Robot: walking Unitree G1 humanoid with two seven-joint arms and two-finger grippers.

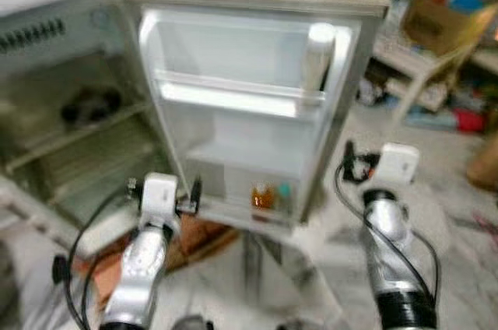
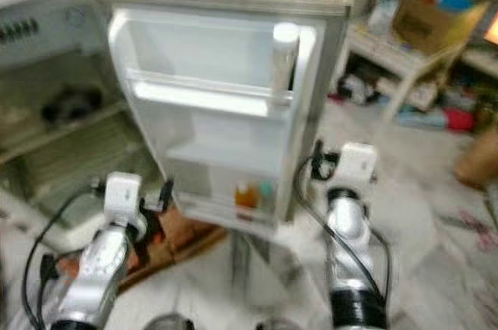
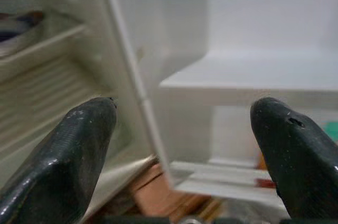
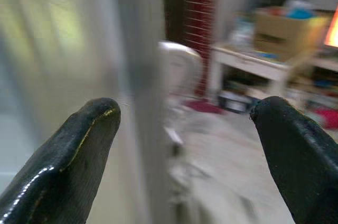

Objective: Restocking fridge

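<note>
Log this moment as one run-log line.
fridge door: open | white bottle: upper door shelf | orange item: lower door shelf | left claw: open, empty, near door edge | right claw: open, empty

Clutter on and around the desk at the right of a marble-floored room

A cardboard box [image 1: 437,20] sits on a pale desk [image 1: 412,61] at the right, with blurred odds and ends beneath it, among them something red [image 1: 469,120]. A red brick strip [image 4: 198,26] runs up the wall behind. The floor [image 1: 451,213] is pale veined marble, and reddish-brown bricks lie on it.
</note>
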